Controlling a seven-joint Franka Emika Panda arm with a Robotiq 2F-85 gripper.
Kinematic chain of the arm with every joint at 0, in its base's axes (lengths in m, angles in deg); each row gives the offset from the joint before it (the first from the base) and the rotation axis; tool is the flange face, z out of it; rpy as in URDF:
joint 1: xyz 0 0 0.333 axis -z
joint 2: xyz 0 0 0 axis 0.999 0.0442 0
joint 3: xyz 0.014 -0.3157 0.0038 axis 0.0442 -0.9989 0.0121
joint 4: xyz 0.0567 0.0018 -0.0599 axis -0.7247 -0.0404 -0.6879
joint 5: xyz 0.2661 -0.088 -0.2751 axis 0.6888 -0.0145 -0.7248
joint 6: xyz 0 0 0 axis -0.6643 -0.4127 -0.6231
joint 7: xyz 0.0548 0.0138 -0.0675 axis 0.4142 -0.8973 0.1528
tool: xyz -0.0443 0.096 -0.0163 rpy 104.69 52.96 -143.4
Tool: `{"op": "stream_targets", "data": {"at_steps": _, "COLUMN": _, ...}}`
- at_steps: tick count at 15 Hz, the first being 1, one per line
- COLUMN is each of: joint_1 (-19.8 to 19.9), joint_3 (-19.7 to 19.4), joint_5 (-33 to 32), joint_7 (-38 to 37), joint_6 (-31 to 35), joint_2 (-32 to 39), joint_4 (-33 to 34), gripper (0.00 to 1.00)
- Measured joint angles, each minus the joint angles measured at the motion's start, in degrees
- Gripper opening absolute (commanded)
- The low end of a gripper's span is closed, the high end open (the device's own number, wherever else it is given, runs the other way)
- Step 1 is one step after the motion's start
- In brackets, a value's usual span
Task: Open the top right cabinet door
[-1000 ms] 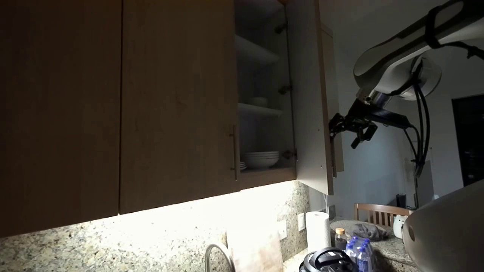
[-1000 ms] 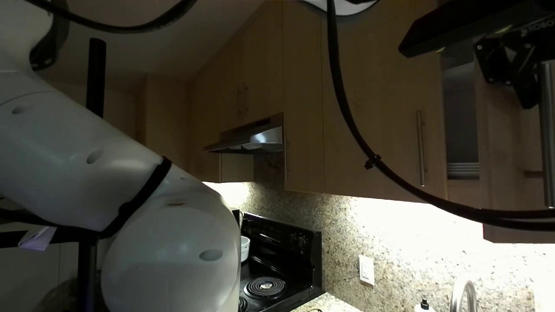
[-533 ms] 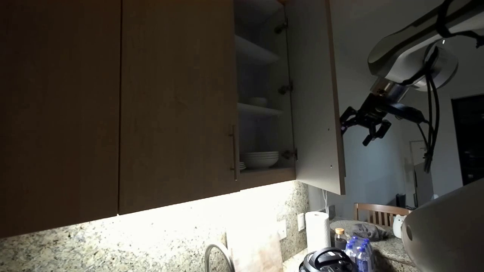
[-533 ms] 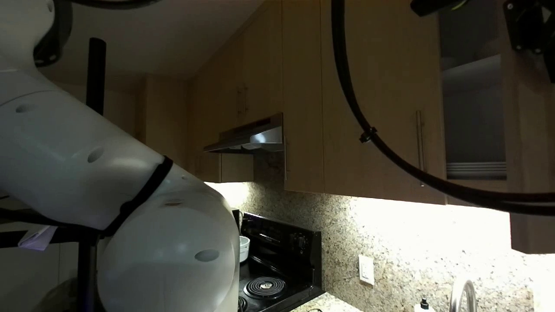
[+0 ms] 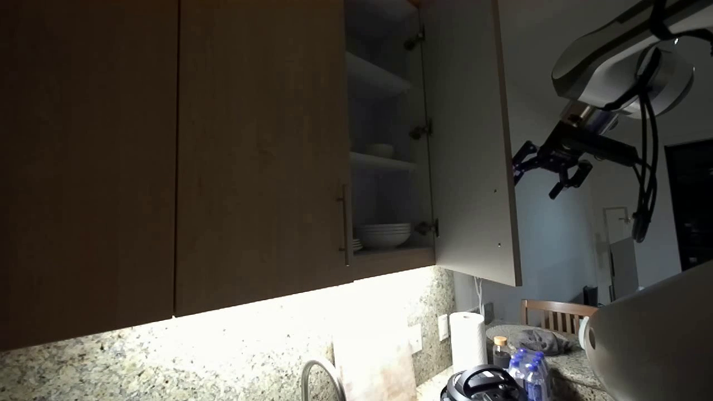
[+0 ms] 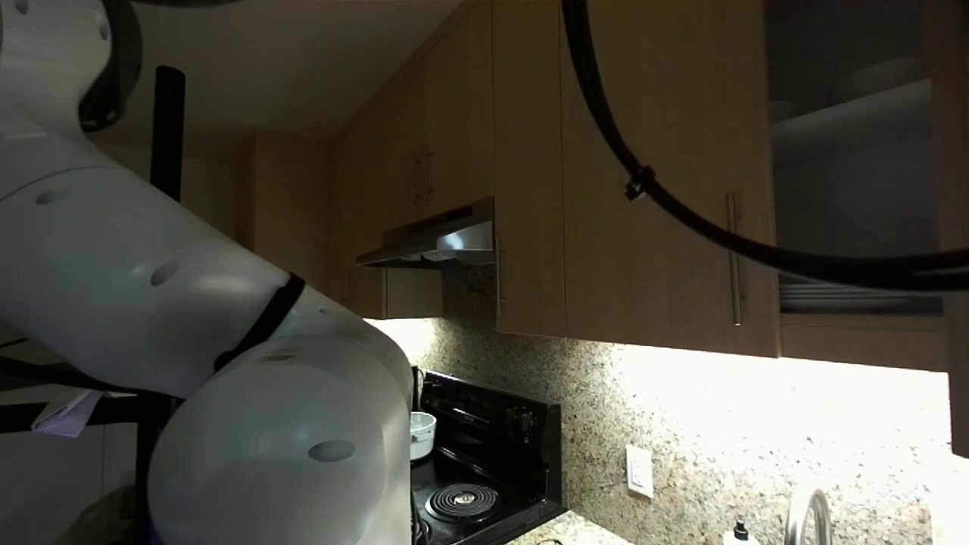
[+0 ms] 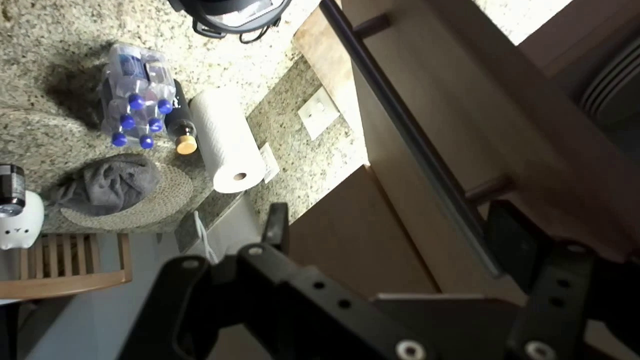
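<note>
The top right cabinet door [image 5: 473, 145] stands swung out from the cabinet, its pale inner face showing in an exterior view. At the right edge of an exterior view only a strip of that door [image 6: 955, 182] shows. My gripper [image 5: 536, 181] is at the door's free edge, jaws spread wide, one finger partly hidden behind that edge. In the wrist view the gripper [image 7: 392, 232] has the metal handle [image 7: 415, 135] close beside its right finger [image 7: 515, 240], near one handle end. Whether they touch I cannot tell. Its left finger [image 7: 276, 227] is well apart from the handle.
Inside the cabinet, white bowls [image 5: 384, 235] sit below shelves. A closed neighbouring door [image 5: 262, 145] adjoins the opening. Below are a paper towel roll [image 7: 227, 140], water bottles [image 7: 135, 100] and a faucet [image 5: 322, 373]. A black cable [image 6: 681, 212] loops across an exterior view.
The door has swung further outward, widening the view into the cabinet. My gripper has moved right and upward with the door's edge in an exterior view, leaving the other exterior view.
</note>
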Motion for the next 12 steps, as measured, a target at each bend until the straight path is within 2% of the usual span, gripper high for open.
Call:
{"op": "stream_targets", "data": {"at_steps": 7, "joint_1": 4.28, "joint_3": 5.74, "joint_5": -1.02, "joint_7": -8.37, "joint_6": 12.11, "joint_2": 1.21, "joint_4": 2.89, "gripper": 1.00}}
{"op": "stream_targets", "data": {"at_steps": 12, "joint_1": 11.59, "joint_3": 10.91, "joint_5": -1.27, "joint_7": -16.62, "joint_6": 18.67, "joint_2": 2.94, "joint_4": 3.10, "gripper": 1.00}}
